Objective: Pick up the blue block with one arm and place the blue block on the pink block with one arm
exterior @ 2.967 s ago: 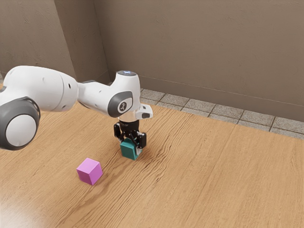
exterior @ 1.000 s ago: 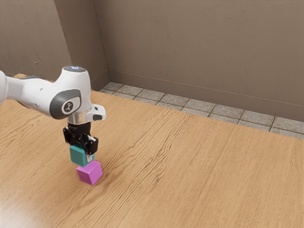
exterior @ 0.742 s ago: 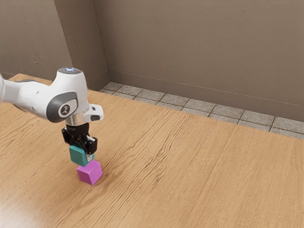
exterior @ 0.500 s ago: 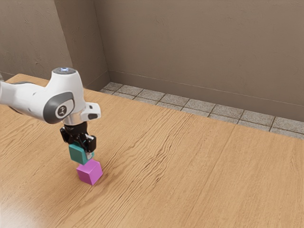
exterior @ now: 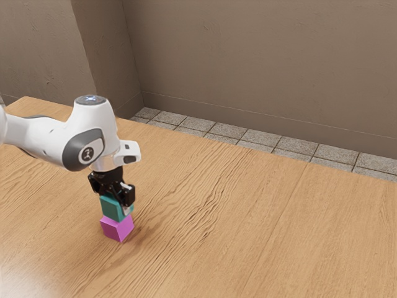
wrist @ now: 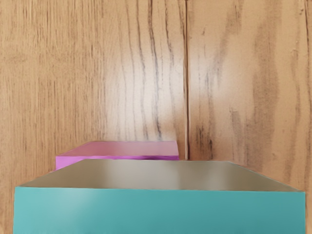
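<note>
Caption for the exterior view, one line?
Gripper, shut on the blue block, holds it atop the pink block on a wooden table.

One blue block (exterior: pixel 112 205) and one pink block (exterior: pixel 116 228), two blocks in all. One wooden counter (exterior: pixel 260 236). One robot arm (exterior: pixel 56 139) with one black hand (exterior: pixel 116 199).

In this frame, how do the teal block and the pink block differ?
The teal block is teal-green; the pink block is magenta. The teal block is clamped in the hand; the pink block is ungripped. The teal block sits on top, apparently touching; the pink block rests on the wooden table. Both are cubes of similar size.
</note>
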Controlling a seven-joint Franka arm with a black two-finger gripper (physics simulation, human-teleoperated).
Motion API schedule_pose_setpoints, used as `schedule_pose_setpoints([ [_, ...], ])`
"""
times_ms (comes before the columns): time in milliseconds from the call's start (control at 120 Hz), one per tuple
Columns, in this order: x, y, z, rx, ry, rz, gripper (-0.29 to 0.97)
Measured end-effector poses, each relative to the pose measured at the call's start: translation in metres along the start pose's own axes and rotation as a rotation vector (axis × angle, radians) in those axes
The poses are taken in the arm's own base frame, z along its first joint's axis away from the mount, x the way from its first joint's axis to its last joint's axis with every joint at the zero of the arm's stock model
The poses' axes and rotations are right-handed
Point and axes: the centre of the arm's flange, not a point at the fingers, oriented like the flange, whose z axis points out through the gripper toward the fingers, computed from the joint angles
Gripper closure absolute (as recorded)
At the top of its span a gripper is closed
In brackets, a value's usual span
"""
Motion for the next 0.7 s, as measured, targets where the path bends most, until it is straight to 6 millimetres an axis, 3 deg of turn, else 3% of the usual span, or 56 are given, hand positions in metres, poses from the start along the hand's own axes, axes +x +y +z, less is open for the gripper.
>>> schedule_pose_setpoints([
  [208, -0.003, -0.020, 0.002, -0.001, 0.000, -0.041, 0.28],
  [417, -0.002, -0.014, 0.001, -0.001, 0.004, -0.028, 0.28],
  [608, -0.002, -0.010, 0.001, -0.002, 0.004, -0.022, 0.14],
  [700, -0.002, -0.016, -0.010, 0.009, 0.024, -0.032, 0.09],
])
